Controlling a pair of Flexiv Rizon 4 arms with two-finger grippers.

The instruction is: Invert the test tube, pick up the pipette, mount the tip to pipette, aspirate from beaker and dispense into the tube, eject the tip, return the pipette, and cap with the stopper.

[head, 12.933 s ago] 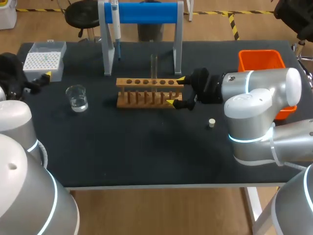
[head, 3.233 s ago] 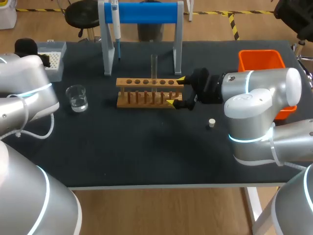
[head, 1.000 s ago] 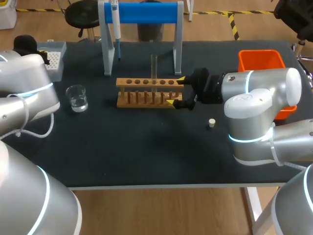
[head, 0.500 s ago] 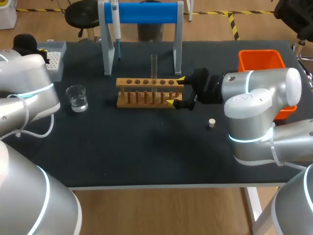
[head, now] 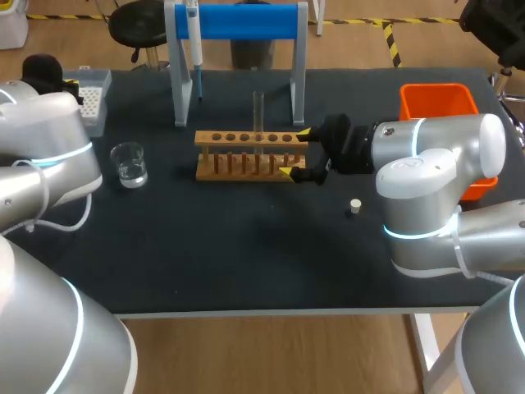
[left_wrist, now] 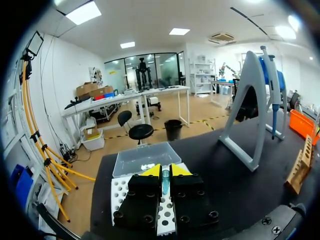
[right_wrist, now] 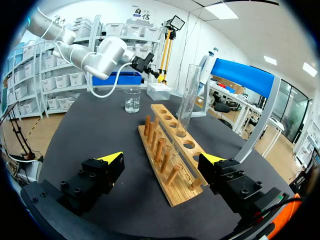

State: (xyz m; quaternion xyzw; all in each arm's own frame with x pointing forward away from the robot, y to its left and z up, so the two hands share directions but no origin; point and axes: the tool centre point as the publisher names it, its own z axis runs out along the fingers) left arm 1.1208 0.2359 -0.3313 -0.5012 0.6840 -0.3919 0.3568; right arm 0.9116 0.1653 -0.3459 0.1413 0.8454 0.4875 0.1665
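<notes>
1. Head view: bright, even light from above; the matt black bench (head: 246,263) looks dull, with faint shadows below the rack (head: 246,156), and the beaker (head: 130,164) glints.
2. Left wrist view: white ceiling panels (left_wrist: 84,12) glare; my left hand (left_wrist: 165,171) sits dark beneath.
3. Right wrist view: the bench takes a pale sheen; straight lines bow towards the edges.

matt dark worktop (head: 246,246), bare wooden rack (head: 246,138), clear glass beaker (head: 130,166) and test tube (head: 257,111), glossy orange plastic bin (head: 439,89), clear plastic tip box (left_wrist: 142,159).

Beaker (head: 130,164) left of rack (head: 246,154); tube (head: 257,115) seemingly in it.
</notes>
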